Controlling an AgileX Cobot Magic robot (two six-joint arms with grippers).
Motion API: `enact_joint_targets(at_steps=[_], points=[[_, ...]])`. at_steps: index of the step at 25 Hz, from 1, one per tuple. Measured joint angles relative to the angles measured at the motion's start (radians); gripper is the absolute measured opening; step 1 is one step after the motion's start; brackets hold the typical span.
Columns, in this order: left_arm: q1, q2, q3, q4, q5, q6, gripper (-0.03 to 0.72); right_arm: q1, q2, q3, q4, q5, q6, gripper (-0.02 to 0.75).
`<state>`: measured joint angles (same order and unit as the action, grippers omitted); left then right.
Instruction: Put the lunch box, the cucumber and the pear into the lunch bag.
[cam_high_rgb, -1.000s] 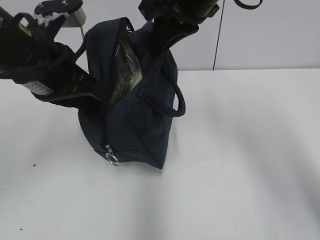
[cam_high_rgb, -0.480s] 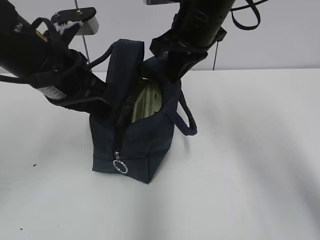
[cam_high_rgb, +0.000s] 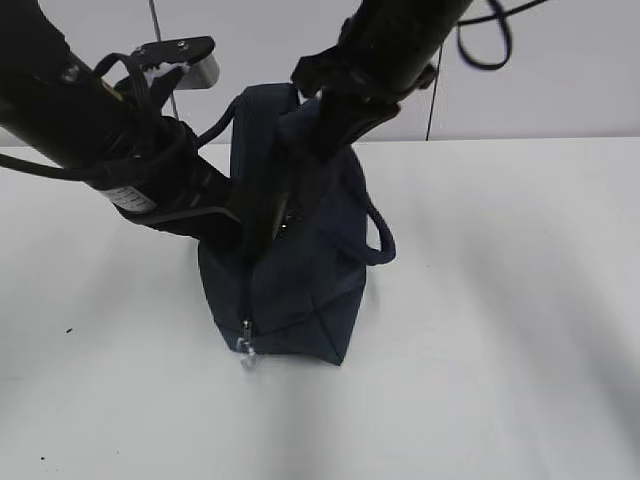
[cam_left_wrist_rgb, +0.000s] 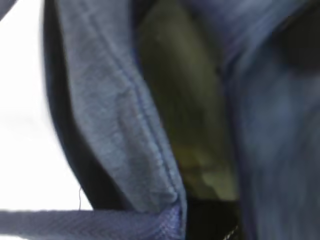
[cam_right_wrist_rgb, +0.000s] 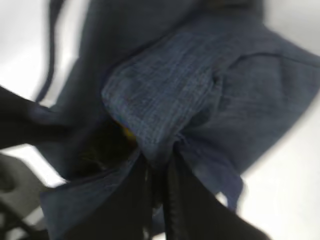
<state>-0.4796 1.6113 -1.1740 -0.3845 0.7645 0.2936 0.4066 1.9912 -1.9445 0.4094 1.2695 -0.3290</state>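
Since half a second earlier lunch bag (cam_high_rgb: 290, 270) swung upright on desk (cam_high_rgb: 500, 300), mouth narrowed, left pincer (cam_high_rgb: 225, 215) and right pincer (cam_right_wrist_rgb: 159, 172) clamped on opposite rims, pale lunch box (cam_left_wrist_rgb: 180, 115) visible only from left wrist.

Lunch bag (cam_high_rgb: 290, 290) upright on table (cam_high_rgb: 500, 330), slightly left of centre. Left arm (cam_high_rgb: 100, 130) enters from 10 o'clock, meets bag's left side. Right arm (cam_high_rgb: 385, 50) comes down from 12 o'clock onto bag's top edge. One handle (cam_high_rgb: 378, 232) loops out at bag's 3 o'clock. Zipper pull (cam_high_rgb: 246, 350) hangs at bag's 7 o'clock, near table. Left wrist view: pale object inside bag opening, between fabric walls; identity unclear.
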Motion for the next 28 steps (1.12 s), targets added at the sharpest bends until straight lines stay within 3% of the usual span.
enact_joint_targets(at_steps=[3, 5, 11, 14, 17, 20, 23, 28], points=[[0.0, 0.009, 0.0, 0.001, 0.0, 0.0, -0.019, 0.0, 0.083, 0.0, 0.18, -0.027, -0.061, 0.016], [0.0, 0.011, -0.001, 0.004, 0.002, 0.0, -0.017, 0.0, 0.119, 0.0, 0.225, -0.042, -0.07, 0.016], [0.007, 0.012, -0.001, 0.011, 0.005, 0.0, 0.012, 0.0, 0.137, -0.01, 0.209, -0.049, -0.075, 0.016], [0.032, 0.012, -0.001, 0.01, 0.014, 0.0, 0.078, 0.0, 0.137, -0.019, 0.181, -0.049, -0.067, 0.034], [0.069, 0.003, -0.001, 0.01, 0.024, 0.0, 0.167, 0.0, 0.137, -0.02, 0.176, -0.049, -0.066, 0.113], [0.093, -0.011, -0.001, 0.011, 0.027, 0.001, 0.255, 0.0, 0.14, -0.034, 0.17, -0.049, -0.066, 0.252], [0.096, -0.028, -0.001, 0.011, 0.023, 0.005, 0.292, 0.0, 0.144, -0.073, 0.157, -0.045, -0.066, 0.365], [0.097, -0.038, -0.001, 0.011, 0.013, 0.01, 0.302, 0.0, 0.145, -0.162, 0.083, -0.029, -0.054, 0.4]])
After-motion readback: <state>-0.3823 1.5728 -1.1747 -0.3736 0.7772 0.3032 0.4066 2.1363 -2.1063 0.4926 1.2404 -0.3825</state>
